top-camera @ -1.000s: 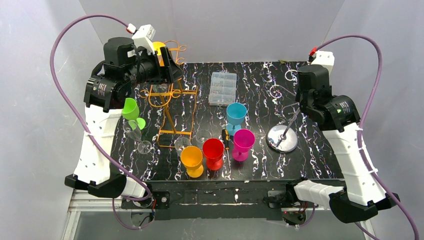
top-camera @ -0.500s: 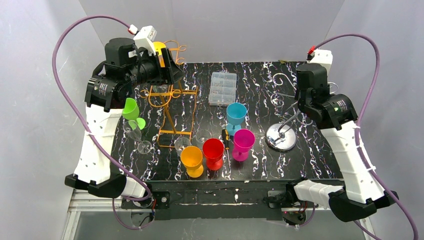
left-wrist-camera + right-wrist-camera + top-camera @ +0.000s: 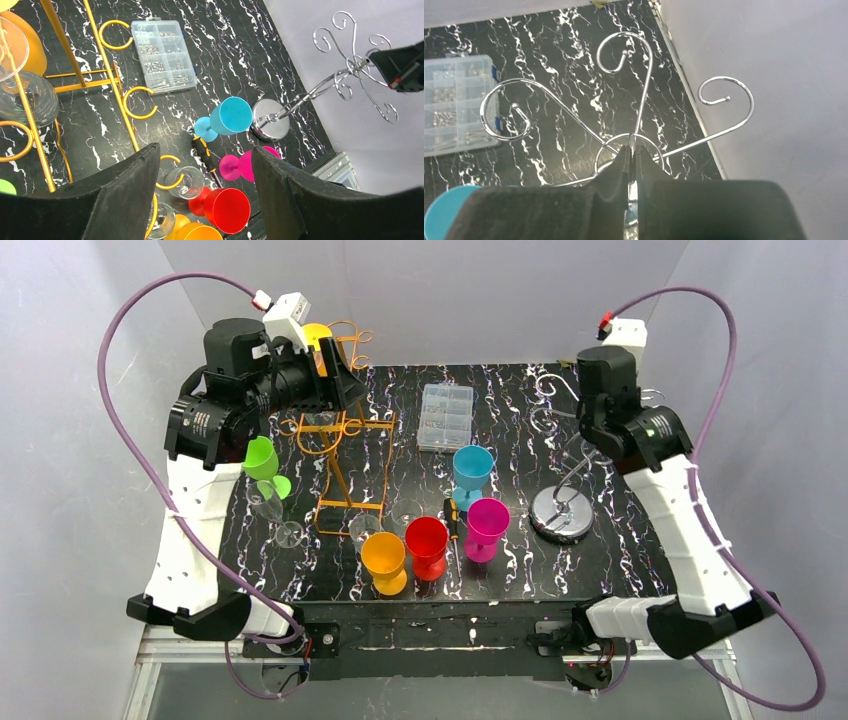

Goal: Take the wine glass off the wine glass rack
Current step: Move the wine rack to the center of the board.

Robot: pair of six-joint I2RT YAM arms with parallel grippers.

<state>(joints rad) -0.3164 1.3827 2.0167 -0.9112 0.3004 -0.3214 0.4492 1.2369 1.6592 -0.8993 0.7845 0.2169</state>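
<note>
The left pincer hung released, its two black fingers spread wide with nothing between them but a view down to the desk. The clear wine glass hung bowl-down on the gold wire rack, off at the left edge of the wrist view, beyond the left finger and apart from it, outside the gap. An orange one hung just above it on the same rack. From above, this pincer sat high at the far-left corner, beside the rack's top, with the hanging glass just below it.

The right pincer was clenched on the top of the chrome rack, where its curled hooks meet. The overhead view showed that rack's stem slanting from its round base up to the pincer.

On the desk stood teal, magenta, red, orange and green cups, a clear parts box and a screwdriver.
</note>
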